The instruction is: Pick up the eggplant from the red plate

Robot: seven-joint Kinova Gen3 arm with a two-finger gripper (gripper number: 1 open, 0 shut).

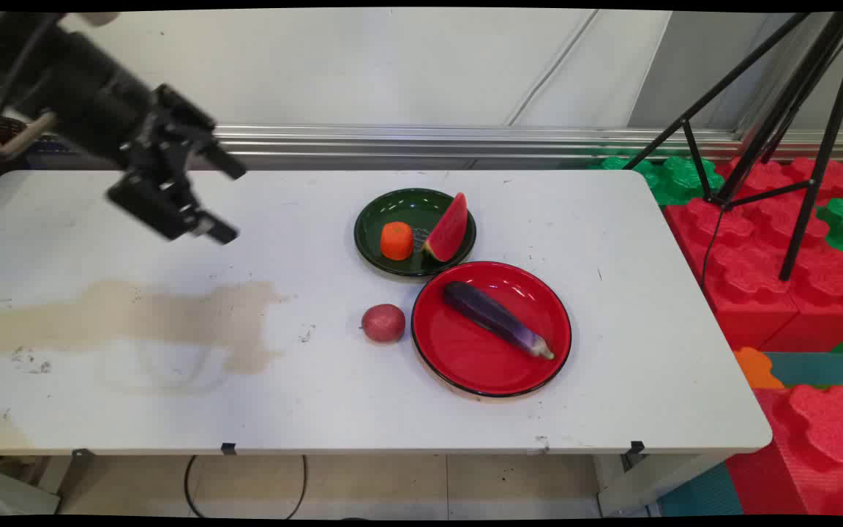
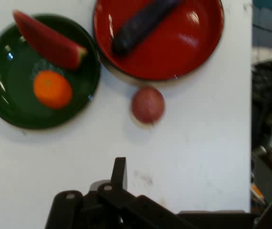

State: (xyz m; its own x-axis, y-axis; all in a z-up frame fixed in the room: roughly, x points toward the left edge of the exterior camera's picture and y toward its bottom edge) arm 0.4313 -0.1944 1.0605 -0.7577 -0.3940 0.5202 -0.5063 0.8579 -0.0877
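Potato [image 1: 383,323]: small, round and reddish, it lies bare on the white table [image 1: 634,351], just beside the left rim of the red plate [image 1: 465,366] and not touching it as far as I can see. In my hand view it sits right ahead of me, closer than anything else, yet well apart from my fingers [image 2: 119,172].

My gripper [image 1: 225,201] hangs in the air over the far left part of the table, tilted toward the plates. Its two fingers are spread wide with nothing between them, and it touches nothing.

On the red plate a dark purple eggplant [image 1: 498,319] lies on a slant, its pale tip toward the near right rim. Behind it, with the rims touching or nearly so, stands a dark green plate [image 1: 377,214]. It holds a small orange, perhaps a mandarin, and a wedge of watermelon [image 1: 448,228] leaning at the plate's right side.

So three pieces of food sit on plates and the potato alone is on the tabletop.

My arm's broad brownish shadow [image 1: 173,315] spreads over the table's left half, below where I hover. Off the right end of the table are red and green foam blocks [image 1: 758,256] and the black legs of a tripod [image 1: 809,146]
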